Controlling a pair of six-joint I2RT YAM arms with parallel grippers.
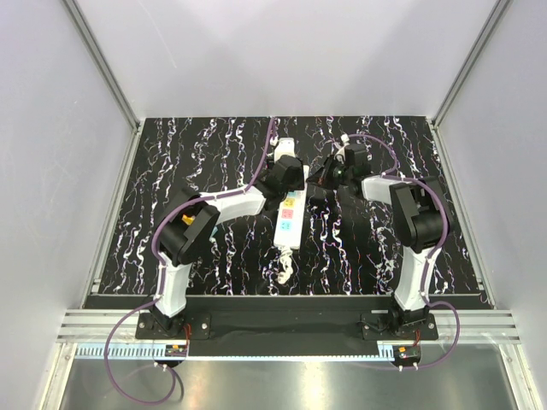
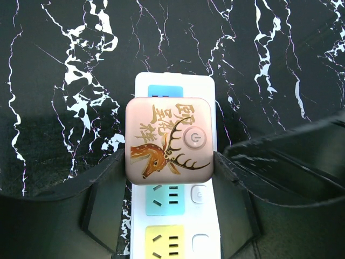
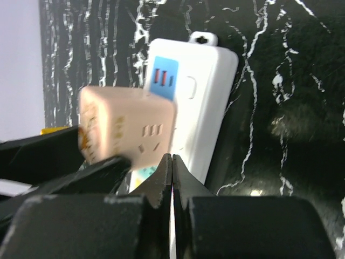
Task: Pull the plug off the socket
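Note:
The socket point(image 1: 289, 220) is a long white strip lying lengthwise on the black marbled mat, with coloured outlets point(image 2: 167, 197) and a knotted cord point(image 1: 285, 272) at its near end. The plug point(image 2: 168, 141) is a pink cube with a deer picture and a round button. My left gripper point(image 2: 171, 162) is shut on the plug, one black finger point(image 2: 105, 205) on each side of it. In the right wrist view the plug point(image 3: 126, 127) looks tilted, its near side raised above the socket point(image 3: 207, 97). My right gripper point(image 3: 172, 157) is shut and empty, with its tips at the socket's right side.
A purple cable point(image 1: 256, 166) runs from the left arm across the mat towards the back. White walls enclose the mat point(image 1: 171, 171) on the left, back and right. The right arm point(image 1: 419, 213) reaches in from the right, close beside the left gripper point(image 1: 286, 177).

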